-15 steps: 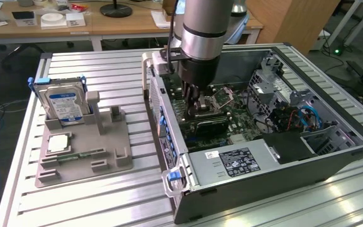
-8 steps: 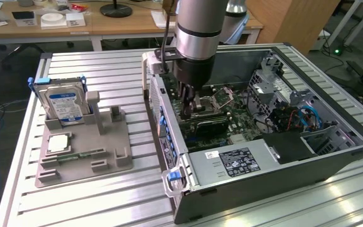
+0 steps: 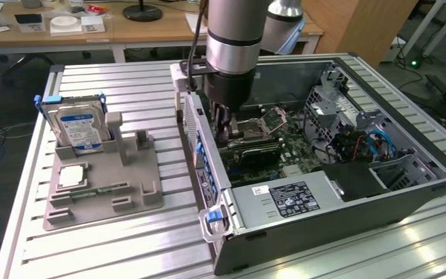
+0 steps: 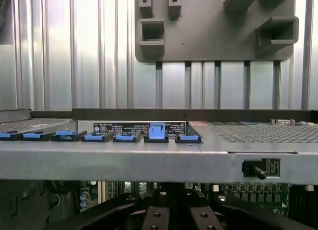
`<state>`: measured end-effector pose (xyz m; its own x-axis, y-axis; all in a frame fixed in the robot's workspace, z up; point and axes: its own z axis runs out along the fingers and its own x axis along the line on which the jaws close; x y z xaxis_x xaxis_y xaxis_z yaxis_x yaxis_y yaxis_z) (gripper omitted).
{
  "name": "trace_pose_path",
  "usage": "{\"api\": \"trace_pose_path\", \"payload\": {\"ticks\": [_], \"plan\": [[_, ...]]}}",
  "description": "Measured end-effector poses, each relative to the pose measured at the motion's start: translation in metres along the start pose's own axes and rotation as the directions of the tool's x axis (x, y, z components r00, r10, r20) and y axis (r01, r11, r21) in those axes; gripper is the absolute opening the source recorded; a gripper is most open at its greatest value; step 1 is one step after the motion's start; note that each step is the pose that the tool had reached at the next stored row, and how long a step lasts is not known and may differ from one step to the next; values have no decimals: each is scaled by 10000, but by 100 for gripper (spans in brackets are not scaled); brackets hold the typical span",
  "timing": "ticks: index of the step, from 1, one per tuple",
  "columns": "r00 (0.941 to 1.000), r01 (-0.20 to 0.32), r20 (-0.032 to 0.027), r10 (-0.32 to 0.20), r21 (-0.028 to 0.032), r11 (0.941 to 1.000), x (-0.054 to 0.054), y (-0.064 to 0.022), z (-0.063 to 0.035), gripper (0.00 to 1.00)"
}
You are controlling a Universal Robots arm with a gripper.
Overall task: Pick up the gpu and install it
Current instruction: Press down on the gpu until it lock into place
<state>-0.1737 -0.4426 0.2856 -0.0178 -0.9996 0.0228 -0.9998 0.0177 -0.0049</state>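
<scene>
Fingers: closest to the wrist lens we see the gripper [image 4: 175, 219], its black fingers [image 4: 154, 217] drawn together, no gap between them.
Rear wall: just past the fingers runs the grey rear wall [image 4: 149, 160] of the computer case [image 3: 324, 226], with a row of blue slot clips [image 4: 126, 136] along it; one clip stands raised above the others.
Arm: in the exterior view we find the gripper lowered inside the open case, close beside the rear wall and over the motherboard [image 3: 301, 154].
Gpu: a dark narrow card, which we take for the gpu [image 3: 248, 151], stands on edge on the motherboard directly under the fingers, reaching from the rear wall toward the exterior view's right.
Grip: we cannot tell whether the closed fingers pinch the card's edge or only meet above it.
Power supply: a silver box with a black label [image 3: 285, 197] sits in the case corner.
Holder: well apart, on the ribbed table [image 3: 114, 250], a grey holder [image 3: 130, 186] carries a hard drive [image 3: 79, 128], a square chip [image 3: 72, 174] and a memory stick [image 3: 91, 190].
</scene>
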Motion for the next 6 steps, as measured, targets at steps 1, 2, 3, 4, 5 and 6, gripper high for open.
{"api": "trace_pose_path", "payload": {"ticks": [1,2,3,4,5,6], "plan": [[10000,0,1,0,0,10000,0,9,2,10],[10000,0,1,0,0,10000,0,10,6,10],[10000,2,-1,-2,-1,10000,0,11,8,10],[10000,0,0,0,-1,10000,0,16,10,10],[10000,-1,-1,1,0,10000,0,23,11,10],[10000,1,-1,-1,1,10000,1,32,12,10]]}}
